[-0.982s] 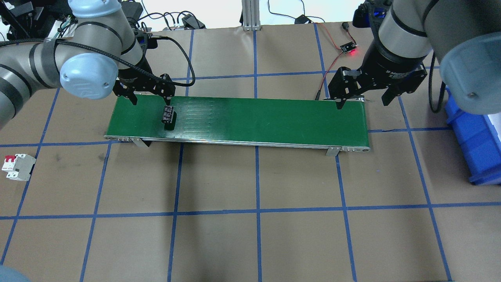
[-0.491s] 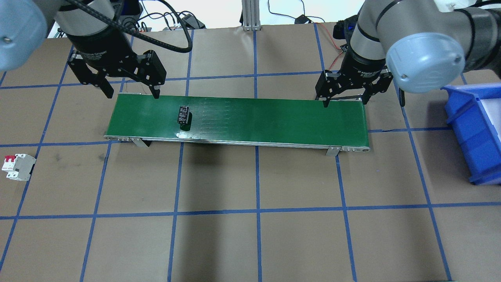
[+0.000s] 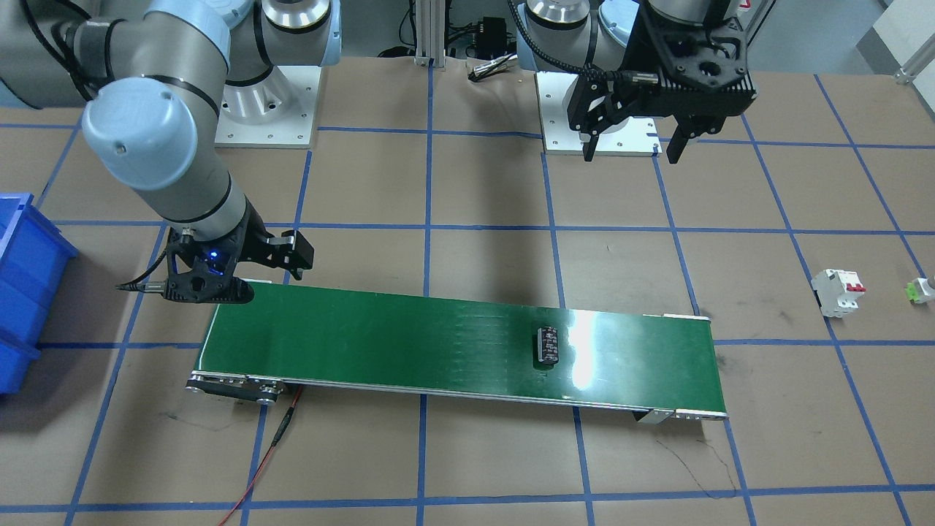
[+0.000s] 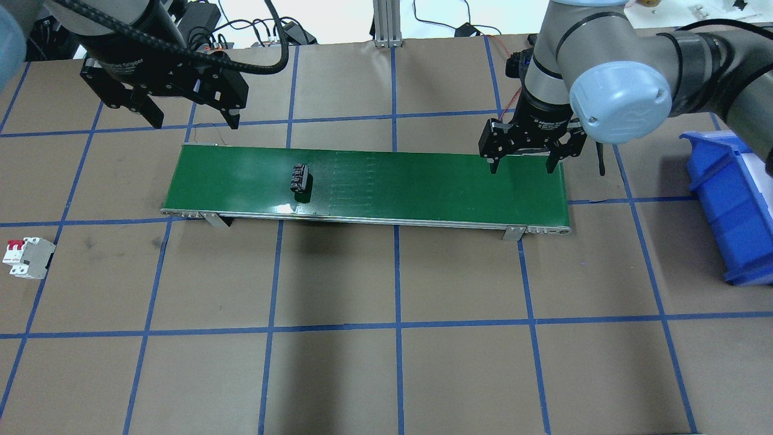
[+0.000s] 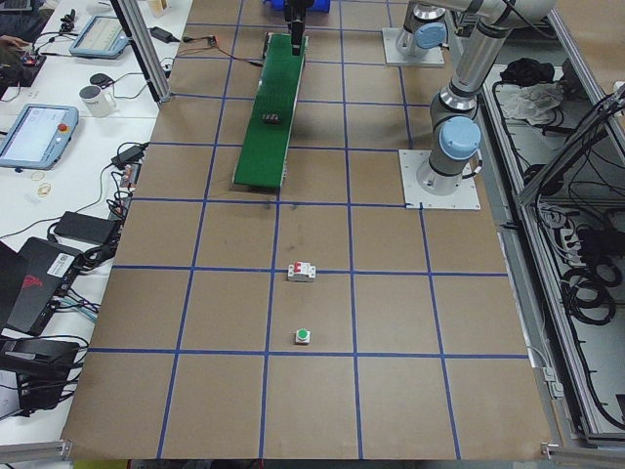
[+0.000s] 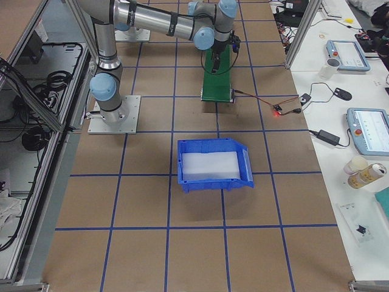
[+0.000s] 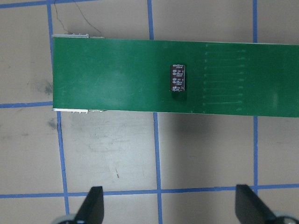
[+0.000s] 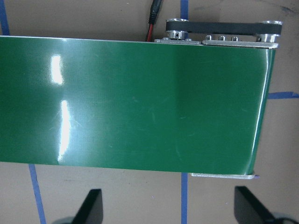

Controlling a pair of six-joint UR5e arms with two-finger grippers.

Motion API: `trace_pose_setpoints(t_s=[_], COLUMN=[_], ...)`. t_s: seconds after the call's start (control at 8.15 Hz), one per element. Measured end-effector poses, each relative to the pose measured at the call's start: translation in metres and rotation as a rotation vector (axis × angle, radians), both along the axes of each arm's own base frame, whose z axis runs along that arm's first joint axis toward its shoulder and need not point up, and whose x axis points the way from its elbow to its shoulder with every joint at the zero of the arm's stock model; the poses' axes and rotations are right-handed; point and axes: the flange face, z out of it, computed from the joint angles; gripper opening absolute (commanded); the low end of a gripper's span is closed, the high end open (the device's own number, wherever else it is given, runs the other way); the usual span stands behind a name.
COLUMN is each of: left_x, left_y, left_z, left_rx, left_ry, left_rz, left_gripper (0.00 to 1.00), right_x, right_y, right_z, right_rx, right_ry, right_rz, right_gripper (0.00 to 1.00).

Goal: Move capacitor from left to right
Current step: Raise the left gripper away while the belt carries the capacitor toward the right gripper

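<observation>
While both grippers are hanging wide open and holding nothing, the overhead view is showing the left gripper [image 4: 196, 124] hovering over the table just behind the belt's [image 4: 423, 181] left end, and the right gripper [image 4: 522, 169] hovering over the belt's right end by its far edge. One capacitor [image 4: 301, 180] is lying on its side on the belt's left half, near the left gripper but apart from it, and well apart from the right gripper. One breaker [image 4: 27, 258] is sitting on the table off to the left, and one bin [image 4: 734, 205] is standing at the right. From the front, the left gripper is hanging high with its jaws spread, touching nothing; the right gripper is sitting low at the belt's end, its jaws mostly hidden, and one small green part [image 3: 919, 290] is lying near the breaker. From the two sides, the grippers are showing too small to judge. From the left wrist, the fingers [image 7: 91, 210] are standing far apart, with the capacitor lying across the belt ahead of them. From the right wrist, the spread jaws are framing the belt's right end.
</observation>
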Motion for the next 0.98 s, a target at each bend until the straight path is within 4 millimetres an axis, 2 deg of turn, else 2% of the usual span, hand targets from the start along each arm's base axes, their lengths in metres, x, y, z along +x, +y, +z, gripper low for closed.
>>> trace_pose_setpoints(t_s=[0.25, 0.61, 0.98], left_x=[-0.001, -0.004, -0.012], left_y=[0.010, 0.012, 0.016], left_z=[0.005, 0.003, 0.007], left_rx=[0.013, 0.027, 0.028], left_ry=[0.002, 0.023, 0.107], left_rz=[-0.002, -0.004, -0.013], left_gripper=[1.00, 1.00, 1.00], right_x=[0.004, 0.006, -0.029], right_y=[-0.010, -0.014, -0.019], right_z=[-0.024, -0.053, -0.070], right_rx=[0.020, 0.007, -0.006], right_ry=[-0.030, -0.149, -0.262], right_rz=[0.003, 0.106, 0.114], right_gripper=[1.00, 1.00, 0.99])
